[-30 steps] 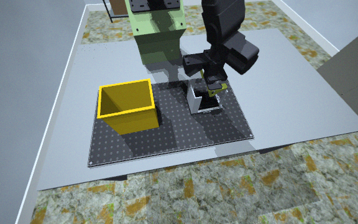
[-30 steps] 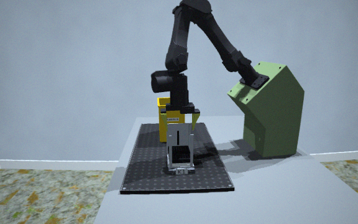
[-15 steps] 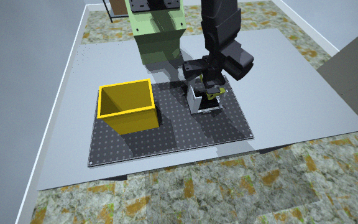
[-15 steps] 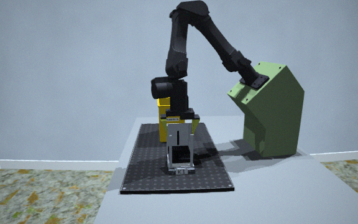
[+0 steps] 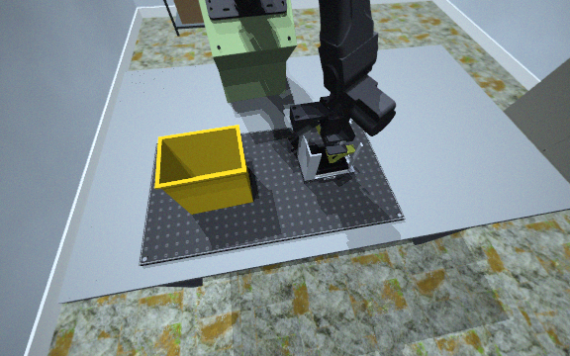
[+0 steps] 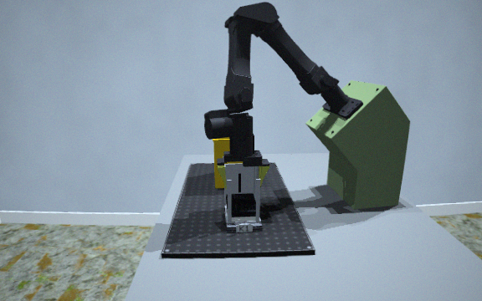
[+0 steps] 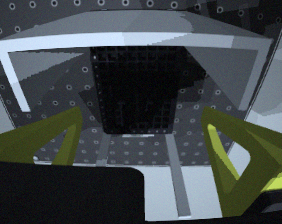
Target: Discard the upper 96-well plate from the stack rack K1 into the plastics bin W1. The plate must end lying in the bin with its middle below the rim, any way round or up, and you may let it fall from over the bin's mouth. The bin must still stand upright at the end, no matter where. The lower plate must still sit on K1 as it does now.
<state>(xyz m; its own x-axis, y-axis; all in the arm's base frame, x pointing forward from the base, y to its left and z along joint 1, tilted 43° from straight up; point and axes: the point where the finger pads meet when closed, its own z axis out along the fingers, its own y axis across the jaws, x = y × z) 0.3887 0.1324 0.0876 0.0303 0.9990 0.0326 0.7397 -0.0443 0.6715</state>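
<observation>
The grey stack rack K1 point(image 5: 326, 162) stands on the dark pegboard, also in the exterior view point(image 6: 243, 196), with its label at the foot. A black 96-well plate point(image 7: 135, 90) lies inside the rack, seen from above in the wrist view; I cannot tell the upper plate from the lower. My gripper point(image 5: 334, 150) is open and hangs straight over the rack's top. Its yellow-green fingers stand wide on either side of the plate, nothing between them. The yellow bin W1 point(image 5: 202, 168) stands upright to the left of the rack, and shows behind the rack in the exterior view point(image 6: 221, 160).
The green robot base block point(image 6: 360, 146) stands at the back of the table. The black pegboard point(image 5: 270, 193) carries both rack and bin. The arm's wrist is over the rack.
</observation>
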